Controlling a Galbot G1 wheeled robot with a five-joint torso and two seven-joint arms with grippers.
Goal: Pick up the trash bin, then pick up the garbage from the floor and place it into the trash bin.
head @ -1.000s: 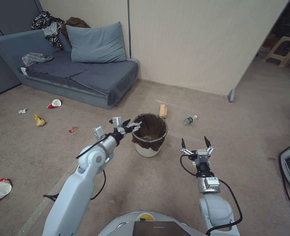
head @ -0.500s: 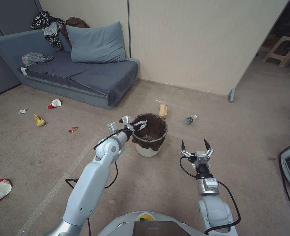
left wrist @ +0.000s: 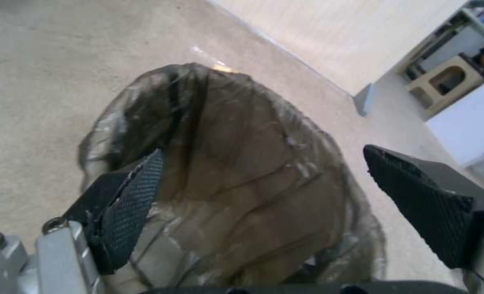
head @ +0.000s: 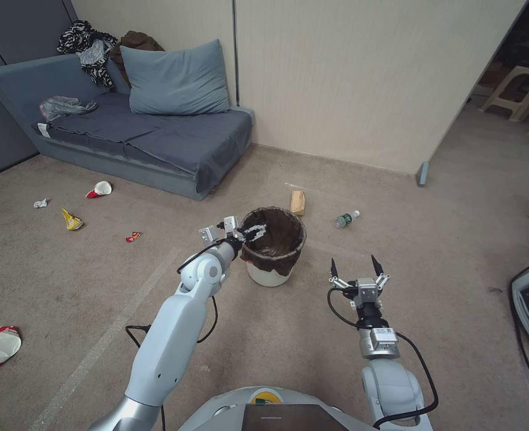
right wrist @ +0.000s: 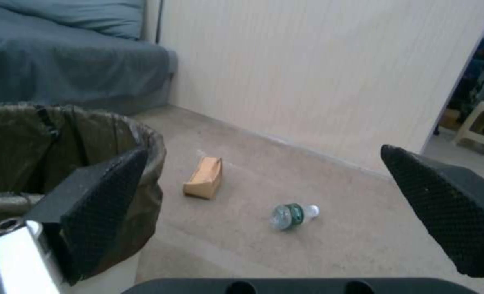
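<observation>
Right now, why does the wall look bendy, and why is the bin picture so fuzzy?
In the head view the wide lens bows straight lines, so the wall seams lean outward. In the left wrist view the trash bin sits very close to the camera, so its bag looks soft, with pale shine on the plastic. In the right wrist view the bottle looks a little soft too.

Robot's got 2 glossy pale grey-white arms with loose black cables. Silver wrists, black textured fingers. Yellow spot on the base.
</observation>
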